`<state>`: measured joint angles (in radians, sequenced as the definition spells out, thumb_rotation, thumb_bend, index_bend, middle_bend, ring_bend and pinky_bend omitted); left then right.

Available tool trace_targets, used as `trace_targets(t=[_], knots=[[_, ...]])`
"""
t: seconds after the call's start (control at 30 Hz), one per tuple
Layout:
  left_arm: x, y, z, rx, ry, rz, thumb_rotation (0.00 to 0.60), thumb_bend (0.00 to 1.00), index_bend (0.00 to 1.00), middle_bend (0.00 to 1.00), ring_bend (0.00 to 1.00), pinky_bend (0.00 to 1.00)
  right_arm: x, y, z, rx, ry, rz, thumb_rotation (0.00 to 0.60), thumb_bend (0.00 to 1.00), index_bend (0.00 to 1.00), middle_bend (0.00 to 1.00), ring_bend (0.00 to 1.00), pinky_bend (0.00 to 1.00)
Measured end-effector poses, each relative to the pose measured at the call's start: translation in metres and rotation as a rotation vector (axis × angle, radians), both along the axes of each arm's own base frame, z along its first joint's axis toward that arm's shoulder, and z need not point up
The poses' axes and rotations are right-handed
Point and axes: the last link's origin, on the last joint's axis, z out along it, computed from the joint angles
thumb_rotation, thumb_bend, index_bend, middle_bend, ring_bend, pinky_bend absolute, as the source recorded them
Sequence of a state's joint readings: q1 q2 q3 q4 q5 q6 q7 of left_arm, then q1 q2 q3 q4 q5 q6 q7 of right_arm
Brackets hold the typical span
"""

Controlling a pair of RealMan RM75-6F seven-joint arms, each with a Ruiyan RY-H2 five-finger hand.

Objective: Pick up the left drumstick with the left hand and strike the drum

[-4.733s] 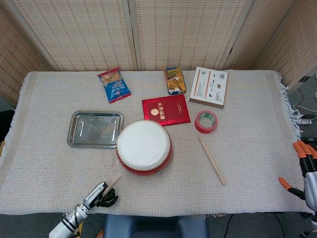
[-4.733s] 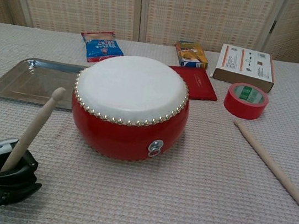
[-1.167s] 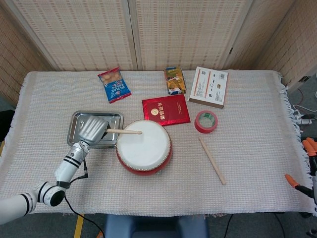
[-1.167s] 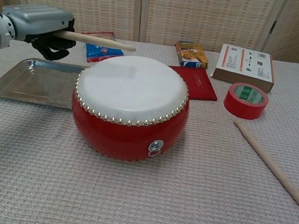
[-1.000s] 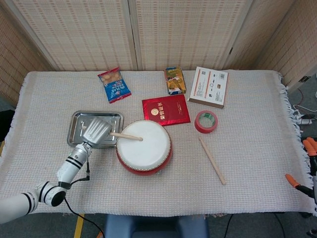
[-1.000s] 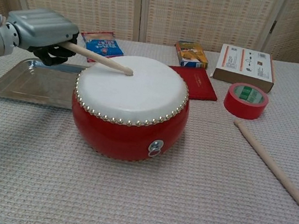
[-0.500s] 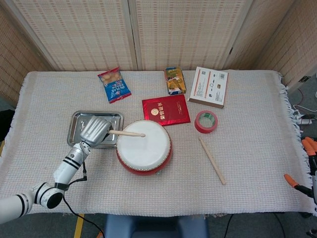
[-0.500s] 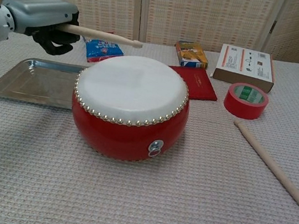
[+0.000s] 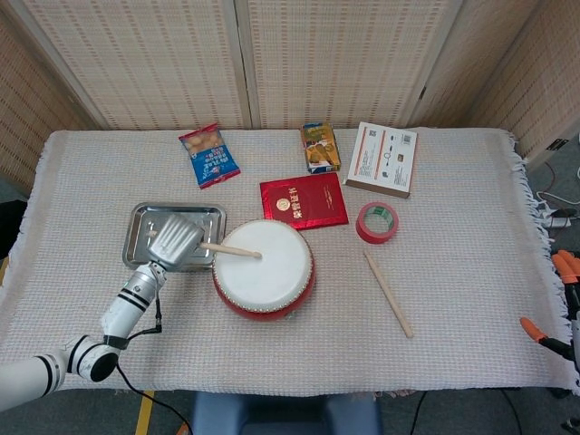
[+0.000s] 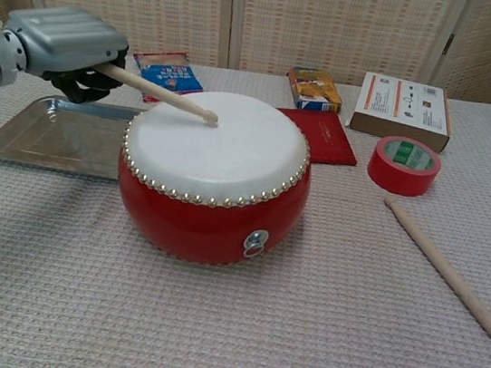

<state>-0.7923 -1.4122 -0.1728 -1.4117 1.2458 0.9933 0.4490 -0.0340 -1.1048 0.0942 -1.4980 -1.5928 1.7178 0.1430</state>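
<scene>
A red drum (image 9: 264, 269) (image 10: 215, 173) with a white skin stands in the middle of the table. My left hand (image 9: 176, 243) (image 10: 68, 45) grips the left drumstick (image 9: 232, 251) (image 10: 161, 94) just left of the drum. The stick slants down and its tip touches the drum skin. A second drumstick (image 9: 388, 293) (image 10: 449, 272) lies on the cloth to the right of the drum. My right hand (image 9: 564, 306) shows only at the far right edge in the head view, off the table, and its fingers look spread with nothing in them.
A steel tray (image 9: 144, 237) (image 10: 47, 130) lies under and behind my left hand. Behind the drum are a red booklet (image 9: 304, 200), a red tape roll (image 9: 377, 222), a white box (image 9: 382, 159), an orange packet (image 9: 319, 147) and a blue snack bag (image 9: 209, 156).
Half a second ago the stick was raised level above the drum. Now my left hand has swung it down and the tip is on the skin.
</scene>
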Motion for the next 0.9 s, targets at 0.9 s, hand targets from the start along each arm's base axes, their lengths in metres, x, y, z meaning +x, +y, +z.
trace_targets(t=[0.9], knots=[[-0.003, 0.001, 0.008, -0.072, -0.201, 0.096, 0.6, 0.61, 1.0, 1.0, 0.99, 1.0, -0.002, 0.0, -0.005, 0.034, 0.011, -0.039, 0.6, 0.12, 0.07, 0.05, 0.0, 0.0]])
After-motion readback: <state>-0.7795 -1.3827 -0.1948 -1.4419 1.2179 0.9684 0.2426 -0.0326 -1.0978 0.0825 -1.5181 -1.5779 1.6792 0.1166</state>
